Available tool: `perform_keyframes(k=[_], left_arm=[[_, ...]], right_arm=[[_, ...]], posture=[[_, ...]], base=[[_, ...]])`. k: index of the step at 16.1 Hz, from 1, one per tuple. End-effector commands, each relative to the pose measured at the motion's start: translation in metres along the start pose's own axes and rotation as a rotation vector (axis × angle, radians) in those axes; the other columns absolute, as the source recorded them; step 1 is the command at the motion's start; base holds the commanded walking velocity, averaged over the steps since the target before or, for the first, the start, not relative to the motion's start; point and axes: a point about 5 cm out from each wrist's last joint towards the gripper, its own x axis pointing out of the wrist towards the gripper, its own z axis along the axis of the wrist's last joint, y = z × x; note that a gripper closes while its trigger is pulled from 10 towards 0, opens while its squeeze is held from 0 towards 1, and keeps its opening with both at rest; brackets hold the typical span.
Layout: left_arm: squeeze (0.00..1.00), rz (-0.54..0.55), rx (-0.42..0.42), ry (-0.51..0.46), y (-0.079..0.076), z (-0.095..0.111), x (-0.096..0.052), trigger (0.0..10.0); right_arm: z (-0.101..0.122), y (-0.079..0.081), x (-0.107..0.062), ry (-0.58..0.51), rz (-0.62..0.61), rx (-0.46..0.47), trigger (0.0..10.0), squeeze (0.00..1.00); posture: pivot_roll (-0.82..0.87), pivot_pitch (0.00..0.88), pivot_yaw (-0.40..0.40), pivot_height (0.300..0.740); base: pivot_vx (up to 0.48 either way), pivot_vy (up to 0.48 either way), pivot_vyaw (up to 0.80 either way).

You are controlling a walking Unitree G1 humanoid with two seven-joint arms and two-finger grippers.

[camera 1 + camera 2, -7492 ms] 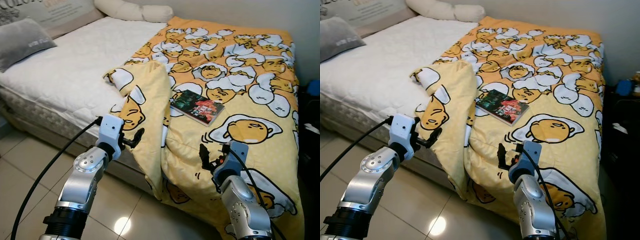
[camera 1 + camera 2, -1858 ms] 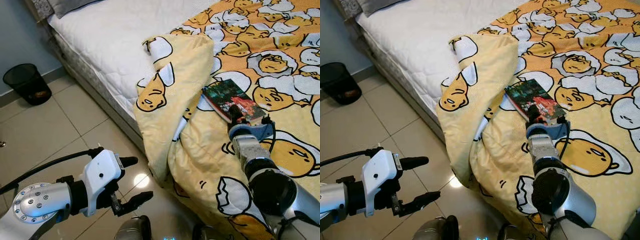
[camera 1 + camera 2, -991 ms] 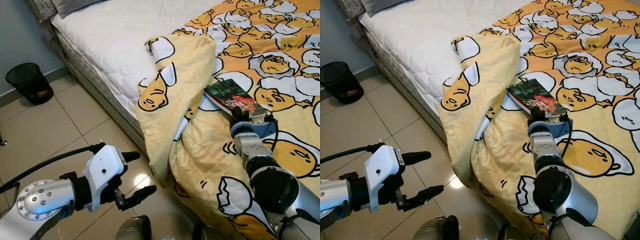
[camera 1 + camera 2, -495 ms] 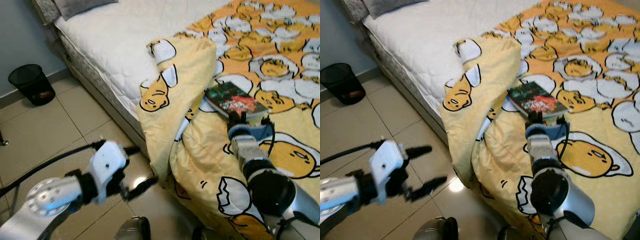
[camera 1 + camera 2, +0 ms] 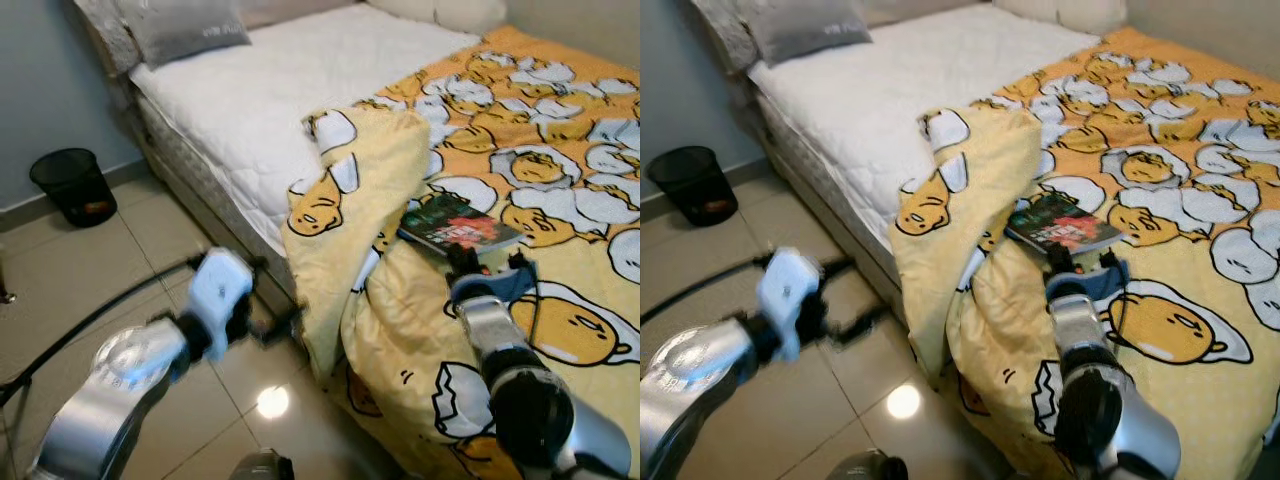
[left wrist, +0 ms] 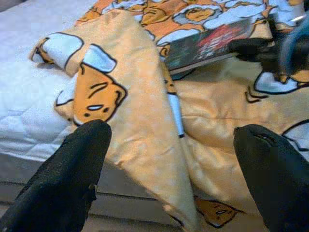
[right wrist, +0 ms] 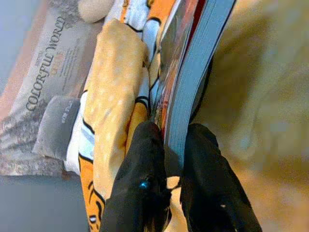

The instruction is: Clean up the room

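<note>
Gripping glossy dark paperback book between right gripper fingers, on yellow egg-print duvet.
Best lifted level, squeezed firmly; left gripper spread wide nearby.

L tool blurred, fingers indistinct.

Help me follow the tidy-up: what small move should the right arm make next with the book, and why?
Probably lift the book straight up off the blanket. In the right wrist view the right gripper is shut on the book's edge, one finger on each side, so the hold looks made. The left gripper hangs open near the folded blanket corner, out of the way.
</note>
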Motion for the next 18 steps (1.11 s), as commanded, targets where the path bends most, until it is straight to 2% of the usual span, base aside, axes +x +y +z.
perform_keyframes(k=[1,2,4,6,7,8,10,11,12,13,14,15,16,18], left_arm=[[0.24,0.056,0.001,-0.011,0.007,0.000,0.006,10.0],[0.24,0.091,-0.017,-0.034,0.013,0.000,0.015,10.0],[0.23,0.121,-0.012,-0.062,0.020,0.004,0.027,10.0],[0.23,0.130,-0.005,-0.084,0.025,0.008,0.034,10.0],[0.23,0.143,-0.001,-0.095,0.028,0.010,0.038,10.0],[0.23,0.171,0.002,-0.105,0.032,0.010,0.043,10.0],[0.23,0.191,0.002,-0.125,0.034,0.011,0.048,10.0],[0.23,0.191,0.001,-0.136,0.036,0.013,0.049,10.0],[0.24,0.163,-0.020,-0.163,0.038,0.017,0.050,10.0],[0.39,0.110,-0.044,-0.191,0.041,0.022,0.050,10.0],[0.39,0.088,-0.053,-0.201,0.042,0.023,0.050,10.0],[1.00,0.051,-0.038,-0.220,0.046,0.028,0.048,10.0],[1.00,0.038,-0.018,-0.231,0.051,0.032,0.047,10.0],[1.00,0.040,0.013,-0.244,0.060,0.037,0.045,10.0]], right_arm=[[0.023,0.005,0.000,-0.056,0.080,-0.159,0.0,0.00],[0.036,0.005,-0.004,-0.069,0.125,-0.298,0.0,0.00],[0.058,0.020,-0.009,-0.102,0.233,-0.509,0.0,0.00],[0.070,0.033,-0.012,-0.117,0.305,-0.612,0.0,0.00],[0.077,0.042,-0.014,-0.122,0.350,-0.698,0.0,0.00],[0.080,0.048,-0.022,-0.118,0.384,-0.884,0.0,0.00],[0.079,0.053,-0.030,-0.113,0.416,-0.989,0.0,0.00],[0.080,0.057,-0.032,-0.110,0.437,-1.010,0.0,0.00],[0.080,0.064,-0.037,-0.089,0.496,-1.058,0.0,0.00],[0.079,0.071,-0.039,-0.048,0.558,-1.133,0.0,0.00],[0.079,0.073,-0.040,-0.029,0.581,-1.172,0.0,0.00],[0.072,0.080,-0.046,0.049,0.692,-1.273,0.0,0.00],[0.069,0.085,-0.050,0.099,0.753,-1.316,0.0,0.00],[0.069,0.092,-0.052,0.127,0.799,-1.346,0.0,0.00]], posture=[[0.03,0.000,0.037,0.740],[0.00,0.000,0.047,0.740],[-0.02,0.000,0.064,0.740],[-0.03,0.000,0.067,0.740],[-0.03,0.000,0.068,0.740],[-0.04,0.000,0.072,0.740],[-0.04,0.000,0.073,0.740],[-0.04,0.000,0.077,0.740],[-0.05,0.000,0.081,0.740],[-0.05,0.000,0.084,0.740],[-0.05,0.000,0.084,0.740],[-0.04,0.000,0.085,0.740],[-0.04,0.000,0.084,0.740],[-0.04,0.000,0.086,0.740]], base=[[0.000,0.000,0.00],[0.000,0.000,0.00],[0.000,0.000,0.00],[0.000,0.000,0.00],[0.000,0.000,0.00],[0.000,0.000,0.00],[0.000,0.000,0.00],[0.000,0.000,0.00],[0.000,0.000,0.00],[0.000,0.000,0.00],[0.000,0.000,0.00],[0.000,0.000,0.00],[0.000,0.000,0.00],[0.000,0.000,0.00]])
